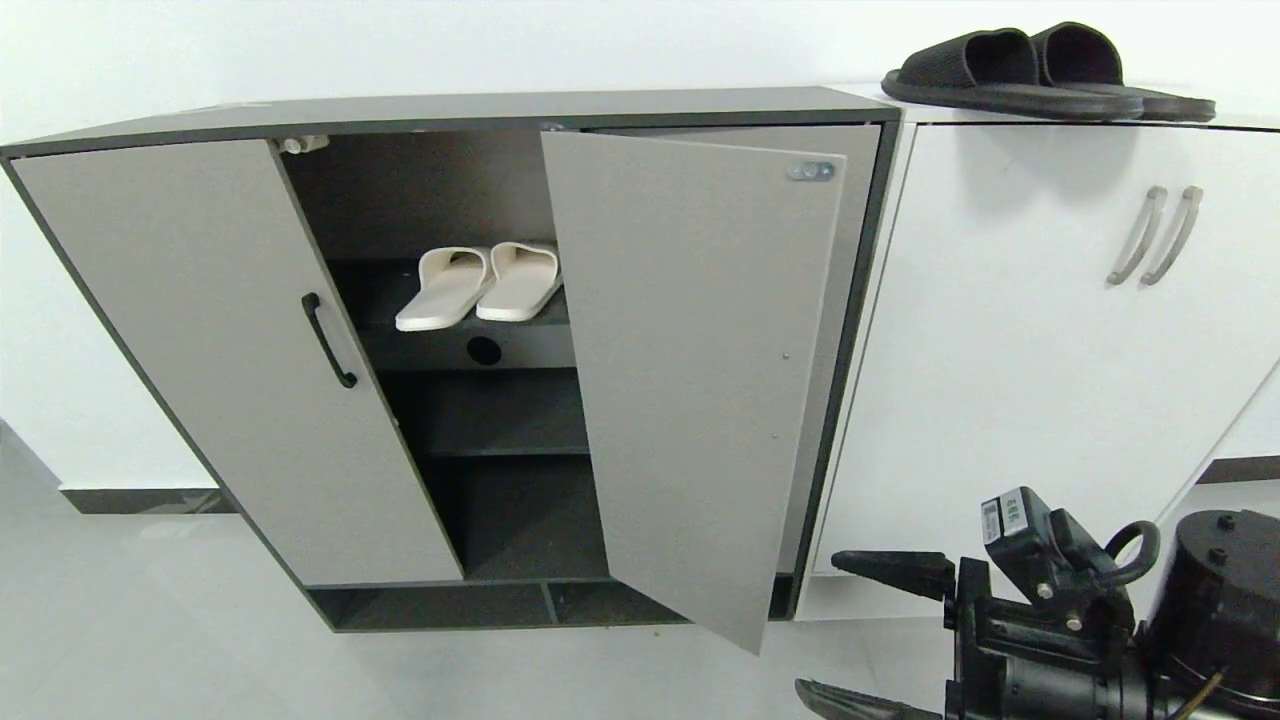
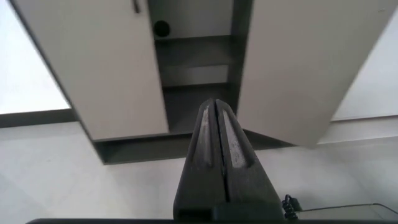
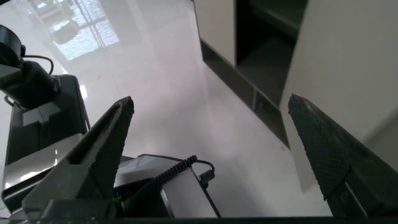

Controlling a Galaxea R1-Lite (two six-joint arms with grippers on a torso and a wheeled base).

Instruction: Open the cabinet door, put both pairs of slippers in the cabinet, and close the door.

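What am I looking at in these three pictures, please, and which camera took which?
This is a two-armed robot; each arm ends in a gripper, a two-fingered clamp. The big picture comes from a camera on its head, looking down at a grey cabinet whose right door stands open. Inside, white slippers lie on a shelf; black slippers lie on top of the white cabinet beside it. The right gripper shows at the lower right, open and empty. The other two pictures come from cameras on the wrists. The left one looks along the left gripper, shut on nothing, toward the grey cabinet. The right one looks between its own spread fingers at the floor and the door's lower edge.
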